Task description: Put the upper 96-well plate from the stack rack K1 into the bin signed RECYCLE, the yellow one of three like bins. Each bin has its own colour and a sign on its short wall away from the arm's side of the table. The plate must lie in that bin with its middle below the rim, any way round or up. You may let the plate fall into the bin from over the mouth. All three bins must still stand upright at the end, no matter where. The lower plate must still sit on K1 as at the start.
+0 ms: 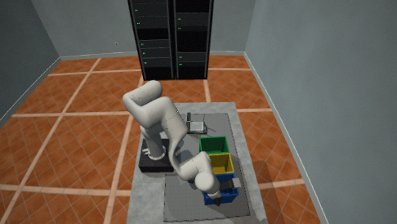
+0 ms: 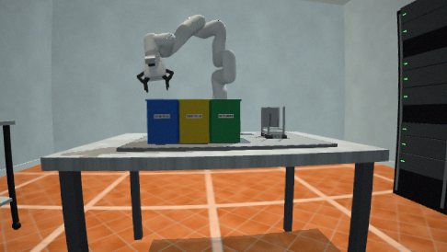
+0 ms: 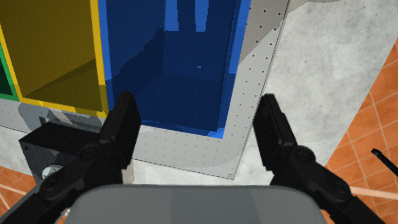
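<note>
My gripper (image 2: 154,82) is open and empty. It hangs above the blue bin (image 2: 162,121), near that bin's outer side. In the wrist view the fingers frame the blue bin's near corner (image 3: 170,65), and the yellow bin (image 3: 55,50) shows to the left. The yellow bin (image 2: 193,120) stands in the middle of the row, between the blue bin and the green bin (image 2: 224,120). The stack rack K1 (image 2: 273,123) stands to the right of the bins, with plates low in it (image 1: 195,126); I cannot tell the plates apart.
The three bins stand upright in a row on a grey perforated mat. The arm's black base (image 1: 154,160) sits at the table's left edge in the top view. A server rack (image 1: 171,38) stands behind the table. A small side table (image 2: 6,138) is at the left.
</note>
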Motion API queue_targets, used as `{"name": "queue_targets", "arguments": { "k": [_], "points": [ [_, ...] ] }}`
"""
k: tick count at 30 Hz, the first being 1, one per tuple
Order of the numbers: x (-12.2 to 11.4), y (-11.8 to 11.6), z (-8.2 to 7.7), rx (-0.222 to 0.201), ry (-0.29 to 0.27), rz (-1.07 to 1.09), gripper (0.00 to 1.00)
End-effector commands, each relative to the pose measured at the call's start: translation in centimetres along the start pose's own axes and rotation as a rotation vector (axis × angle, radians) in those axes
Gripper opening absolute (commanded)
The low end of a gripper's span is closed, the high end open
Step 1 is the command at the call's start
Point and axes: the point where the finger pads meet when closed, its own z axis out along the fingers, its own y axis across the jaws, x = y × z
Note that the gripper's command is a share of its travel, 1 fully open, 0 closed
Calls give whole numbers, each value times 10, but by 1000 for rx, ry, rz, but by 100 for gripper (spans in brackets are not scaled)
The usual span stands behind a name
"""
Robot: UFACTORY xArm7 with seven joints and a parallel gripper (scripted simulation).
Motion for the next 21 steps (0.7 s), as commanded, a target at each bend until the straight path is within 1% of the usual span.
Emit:
{"name": "queue_targets", "arguments": {
  "k": [1,2,8,9,10,12,16,17,18,21],
  "points": [
    [13,-13,3,-2,1,-3,100],
    [15,-17,5,18,-20,7,100],
    [30,-38,12,18,-20,7,100],
    [32,-42,13,34,-43,18,100],
    [35,-46,14,34,-42,18,100],
    [35,-46,14,34,-42,18,100],
    [45,-63,19,35,-42,18,100],
    [45,-64,20,35,-42,18,100],
    [48,-68,21,48,-66,27,100],
    [54,-81,25,48,-66,27,100]
  ]
}}
